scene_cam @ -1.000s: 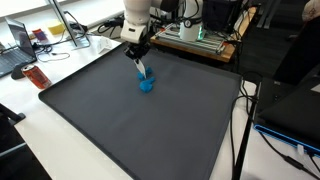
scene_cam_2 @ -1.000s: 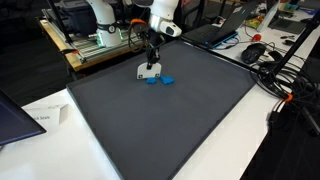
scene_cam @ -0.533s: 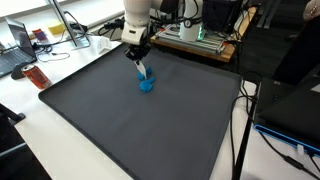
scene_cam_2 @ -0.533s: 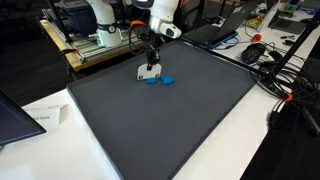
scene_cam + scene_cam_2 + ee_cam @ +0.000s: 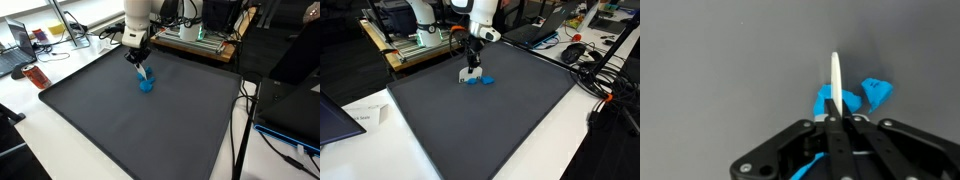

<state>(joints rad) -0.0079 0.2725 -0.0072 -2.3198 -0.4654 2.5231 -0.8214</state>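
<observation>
My gripper [image 5: 141, 63] is shut on a thin white flat piece [image 5: 837, 82], which it holds edge-on just above the dark grey mat [image 5: 130, 125]. The piece also shows in both exterior views [image 5: 146, 73] [image 5: 466, 73]. Right below and beside it lie small blue pieces [image 5: 146, 86] [image 5: 477, 80]. In the wrist view one blue piece [image 5: 876, 93] lies to the right of the white piece. Another blue piece [image 5: 823, 101] lies partly under my fingers [image 5: 837, 122].
The mat covers a white table [image 5: 60, 150]. A metal frame with electronics [image 5: 200, 38] stands behind the mat. A laptop [image 5: 20, 45] and a red can [image 5: 38, 76] stand at one side. Cables and a mouse [image 5: 578, 48] lie past the mat's edge.
The gripper has moved down slightly with the white piece still in its fingers. The blue pieces have not moved.
</observation>
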